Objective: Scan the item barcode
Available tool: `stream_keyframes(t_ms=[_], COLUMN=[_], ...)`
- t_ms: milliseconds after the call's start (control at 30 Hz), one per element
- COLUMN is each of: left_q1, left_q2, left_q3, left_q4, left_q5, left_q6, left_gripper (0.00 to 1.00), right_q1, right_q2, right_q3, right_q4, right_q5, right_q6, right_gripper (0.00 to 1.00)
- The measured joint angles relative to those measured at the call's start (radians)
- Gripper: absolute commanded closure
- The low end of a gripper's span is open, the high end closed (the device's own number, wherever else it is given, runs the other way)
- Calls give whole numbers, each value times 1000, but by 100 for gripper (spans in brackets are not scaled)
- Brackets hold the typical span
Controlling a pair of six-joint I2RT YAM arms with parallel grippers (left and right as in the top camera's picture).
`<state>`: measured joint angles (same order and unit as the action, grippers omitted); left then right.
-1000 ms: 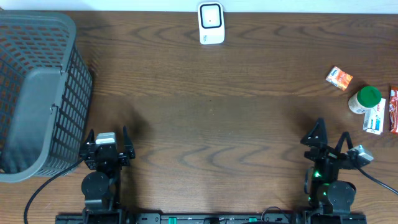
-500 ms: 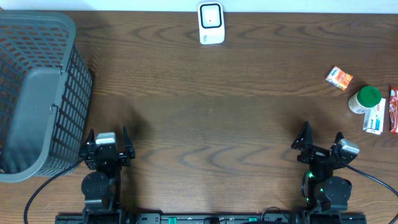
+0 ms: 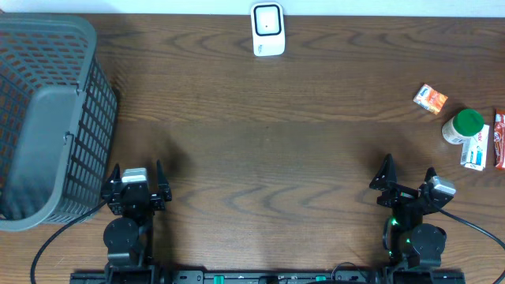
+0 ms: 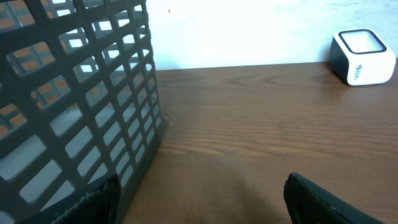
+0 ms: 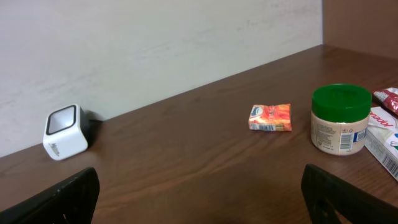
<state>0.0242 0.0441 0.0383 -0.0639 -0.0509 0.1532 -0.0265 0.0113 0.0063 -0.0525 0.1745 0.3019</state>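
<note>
Left gripper point(image 3: 137, 170) and right gripper point(image 3: 408, 170) are shown open and empty, while the green-lidded jar point(image 5: 339, 127), judged light, rigid and slick-sided, is best taken across its body.

Upright white scanner point(image 3: 267, 30); green-lidded jar point(image 3: 461, 126) far right

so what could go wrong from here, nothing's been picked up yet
The jar, white box and red packet sit crowded at the right edge of the table; the open right gripper reaching for one may nudge another off. The scanner stands at the far edge, so an item could arrive with its barcode turned away from it.
</note>
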Motion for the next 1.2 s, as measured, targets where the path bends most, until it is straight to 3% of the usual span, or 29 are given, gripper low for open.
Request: stream_keyframes(t_ms=[567, 1200], left_q1=[-6, -6], left_q2=[-32, -32], left_q3=[-1, -1], left_q4=[7, 7], left_q5=[27, 27], left_q6=[-158, -180], left_gripper=[16, 16], right_q1=[0, 0], right_q2=[0, 0], right_q3=[0, 0], right_q4=[0, 0], right_q5=[-2, -2], right_q6=[0, 0], right_gripper=[1, 1])
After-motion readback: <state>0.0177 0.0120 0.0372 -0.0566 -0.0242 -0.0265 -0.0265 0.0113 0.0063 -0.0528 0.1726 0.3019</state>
